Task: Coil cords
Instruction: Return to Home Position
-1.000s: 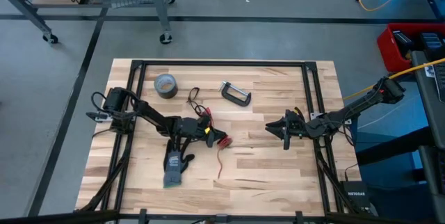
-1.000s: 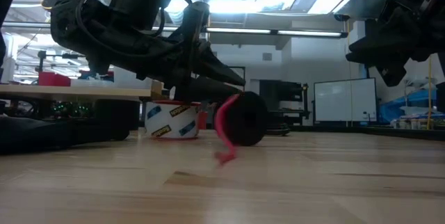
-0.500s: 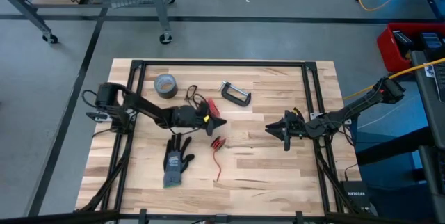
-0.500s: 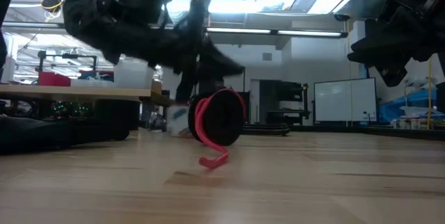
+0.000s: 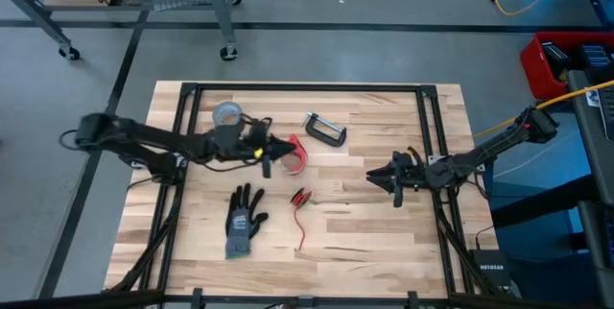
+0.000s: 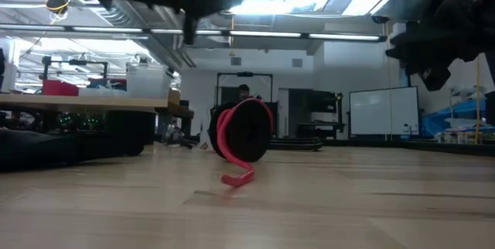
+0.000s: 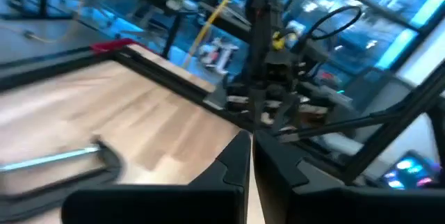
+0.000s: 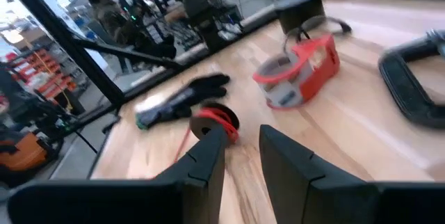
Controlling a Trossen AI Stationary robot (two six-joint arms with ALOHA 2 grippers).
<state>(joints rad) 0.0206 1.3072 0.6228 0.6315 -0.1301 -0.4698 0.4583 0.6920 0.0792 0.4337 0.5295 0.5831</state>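
Observation:
The red cord point(image 5: 302, 197) sits wound into a small coil at the table's middle. The low view shows the coil standing on its edge point(image 6: 244, 129), with a loose end point(image 6: 236, 178) lying on the wood. A pair of dark safety glasses lies beside the tape roll, partly under my left arm. My left gripper point(image 5: 280, 146) is shut and empty point(image 7: 252, 147), raised well above the table and pointing level toward the right edge, on the far side of the coil. My right gripper point(image 5: 391, 179) hovers right of centre, open point(image 8: 242, 135), with nothing between its fingers.
A grey duct-tape roll point(image 5: 227, 115) stands at the far left. A red-edged tape ring point(image 5: 299, 153) is just past my left fingertips, and a C-clamp point(image 5: 324, 129) lies beyond it. A dark glove point(image 5: 245, 221) lies near the front. Black frame rails point(image 5: 427, 136) border the table.
My left gripper was down at the red coil. It has risen clear of it and drawn back toward the table's far-left, rolling as it went. The coil has stayed on the table, shifted a little and turned, and now stands on its edge with its tail out.

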